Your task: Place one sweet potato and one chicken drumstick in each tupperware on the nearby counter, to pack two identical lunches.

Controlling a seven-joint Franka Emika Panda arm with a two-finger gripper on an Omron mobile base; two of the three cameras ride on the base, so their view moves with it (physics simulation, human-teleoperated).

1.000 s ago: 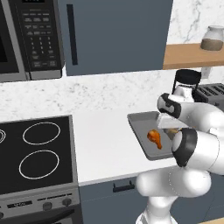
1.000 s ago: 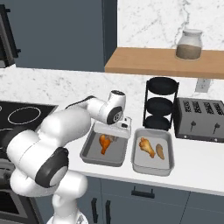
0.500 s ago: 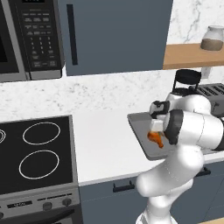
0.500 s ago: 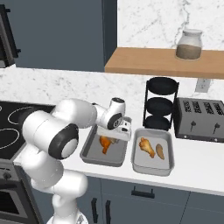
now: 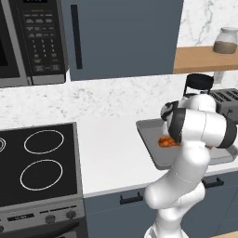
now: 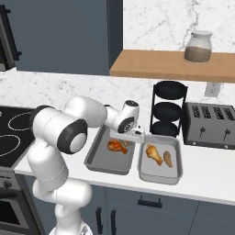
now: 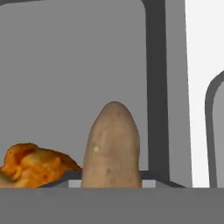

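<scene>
The gripper [image 6: 133, 136] hangs low over the darker tupperware [image 6: 97, 160] on the white counter [image 6: 206, 170], just above its far right corner; in the hand view a sweet potato [image 7: 112, 148] stands between the jaws, its long axis running straight away from the hand, the rounded tapered end pointing forward over the grey floor of the container, so the jaws are narrowed around it and grip its near end; the finger tips themselves are hidden behind the tuber, and whether it already touches the floor cannot be told; just to the left of the held tuber in the hand view lies a chicken drumstick [image 7: 37, 165], glossy orange-brown, its bulbous part nearest the gripper; in the right base view that drumstick [image 6: 117, 146] lies in the darker container directly below the hand, its long axis roughly crosswise to the container's length; to the right of the gripper sits the lighter tupperware [image 6: 158, 176], close beside the darker one with a strip of counter between; it holds a second drumstick [image 6: 153, 153] lying along the container, and a second sweet potato [image 6: 168, 159] just beside it, its long axis roughly parallel to it.
</scene>
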